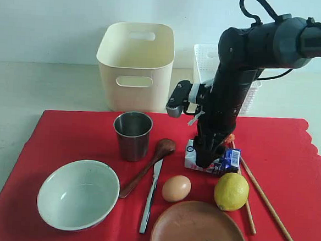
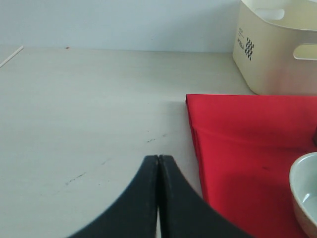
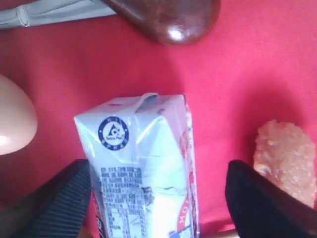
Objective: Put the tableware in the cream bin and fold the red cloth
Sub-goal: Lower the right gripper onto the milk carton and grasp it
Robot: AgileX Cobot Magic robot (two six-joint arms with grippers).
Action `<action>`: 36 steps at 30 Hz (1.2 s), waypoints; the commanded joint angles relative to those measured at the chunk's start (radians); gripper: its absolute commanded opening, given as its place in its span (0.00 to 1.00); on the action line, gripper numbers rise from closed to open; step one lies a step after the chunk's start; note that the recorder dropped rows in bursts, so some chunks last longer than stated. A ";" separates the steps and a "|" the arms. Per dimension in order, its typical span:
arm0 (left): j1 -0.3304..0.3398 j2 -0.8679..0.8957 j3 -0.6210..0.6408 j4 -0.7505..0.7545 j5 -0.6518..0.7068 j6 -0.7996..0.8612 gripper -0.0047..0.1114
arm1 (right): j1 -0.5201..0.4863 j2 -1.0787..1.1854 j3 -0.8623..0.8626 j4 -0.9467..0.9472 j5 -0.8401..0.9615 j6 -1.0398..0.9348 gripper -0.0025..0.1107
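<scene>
On the red cloth (image 1: pixel 65 141), steel cup (image 1: pixel 132 134) and bowl (image 1: pixel 78 193) stand open-mouthed — cream bin (image 1: pixel 110 89) behind.

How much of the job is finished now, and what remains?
Nothing looks done: the steel cup, bowl, wooden spoon, knife, plate and chopsticks all sit on the spread red cloth, outside the cream bin. In hand: the right gripper stands open around the milk carton; the left gripper is shut over bare table. Left: all binning, then folding.
</scene>
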 commanded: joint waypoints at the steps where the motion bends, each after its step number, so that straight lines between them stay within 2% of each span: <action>1: 0.001 -0.007 0.003 0.000 -0.013 0.004 0.04 | 0.001 0.008 0.002 -0.003 0.028 -0.027 0.65; 16: 0.001 -0.007 0.003 0.000 -0.013 0.004 0.04 | 0.001 0.063 0.002 0.068 0.053 -0.025 0.65; 19: 0.001 -0.007 0.003 0.000 -0.013 0.004 0.04 | 0.001 0.077 0.002 0.053 0.047 0.010 0.61; 22: 0.001 -0.007 0.003 0.000 -0.013 0.004 0.04 | 0.001 0.081 0.002 0.015 0.047 0.033 0.50; 31: 0.001 -0.007 0.003 0.000 -0.013 0.004 0.04 | 0.001 0.081 -0.002 -0.041 0.051 0.106 0.05; 32: 0.001 -0.007 0.003 0.000 -0.013 0.004 0.04 | 0.001 0.081 -0.002 -0.041 0.051 0.106 0.02; 36: 0.001 -0.007 0.003 0.000 -0.013 0.004 0.04 | 0.001 0.070 -0.002 -0.041 0.051 0.108 0.02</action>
